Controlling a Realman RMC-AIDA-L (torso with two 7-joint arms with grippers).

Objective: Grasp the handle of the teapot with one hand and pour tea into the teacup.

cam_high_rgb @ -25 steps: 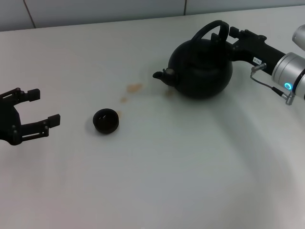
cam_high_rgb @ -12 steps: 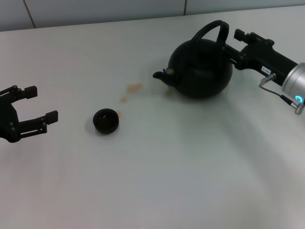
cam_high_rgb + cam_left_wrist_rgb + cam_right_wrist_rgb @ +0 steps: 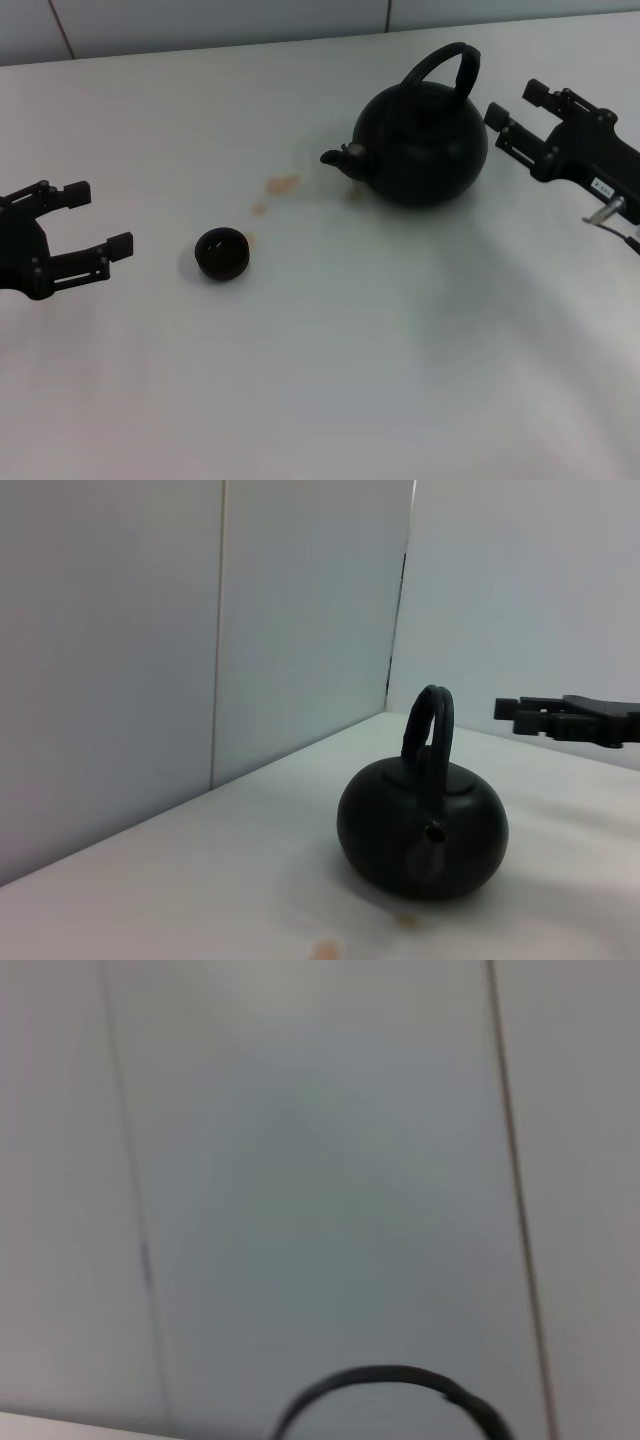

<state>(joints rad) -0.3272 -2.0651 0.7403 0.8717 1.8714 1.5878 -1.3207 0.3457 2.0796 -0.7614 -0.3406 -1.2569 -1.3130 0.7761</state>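
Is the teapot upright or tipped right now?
Upright: the teapot sits flat on the table, handle arching straight above it, no gripper touching it.

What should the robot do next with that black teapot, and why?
Probably leave it standing and keep drawing the right gripper away from the handle: its fingers are open beside the teapot, holding nothing, and the teacup sits apart near the left gripper.
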